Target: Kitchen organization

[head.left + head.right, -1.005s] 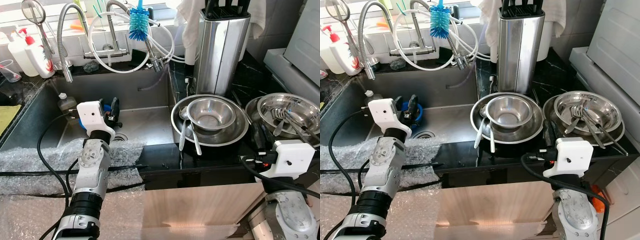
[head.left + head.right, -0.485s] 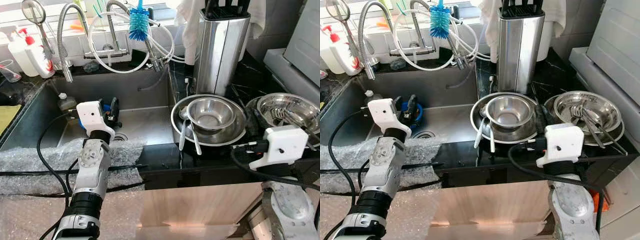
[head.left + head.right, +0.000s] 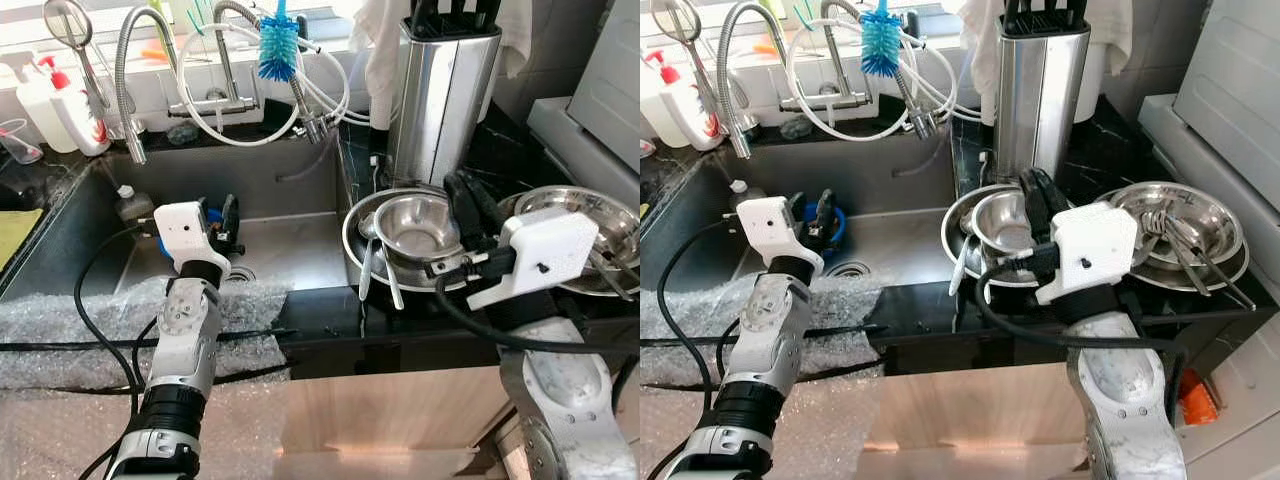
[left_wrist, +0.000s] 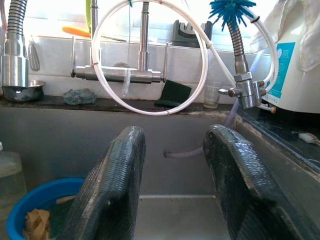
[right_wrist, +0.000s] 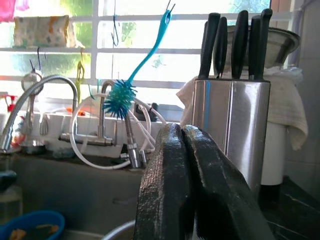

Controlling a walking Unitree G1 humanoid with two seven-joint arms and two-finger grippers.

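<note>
Stainless steel everywhere on the dark counter: a small steel bowl (image 3: 415, 226) nested in a wide steel plate (image 3: 362, 250), with a ladle (image 3: 366, 258) and a spoon (image 3: 390, 282) propped on the plate's near rim, handles reaching toward the counter edge. Beside these, on the robot's right, a second stack of steel bowls (image 3: 1180, 225) holding loose cutlery (image 3: 1180, 248), probably parked there to drain. Behind, a steel knife block (image 3: 440, 90) with black handles upright, standing clear of the dishes. Over the nested bowl, right gripper (image 3: 468, 205), fingers pressed together with nothing between them, tips pointing toward the knife block; likely lining up over the bowl and plate stack, the pieces to be organised, though which piece is meant cannot be told. Over the sink (image 3: 290, 240), left gripper (image 3: 222, 222), fingers spread apart and empty, held low near a blue bowl (image 4: 20, 215) with scraps inside, seemingly waiting out of the way. Above the basin, a blue bottle brush (image 3: 278, 45) hung on the faucet (image 3: 225, 60), kept off the wet floor of the sink. Along the front edge, bubble wrap (image 3: 60, 340), probably padding.
</note>
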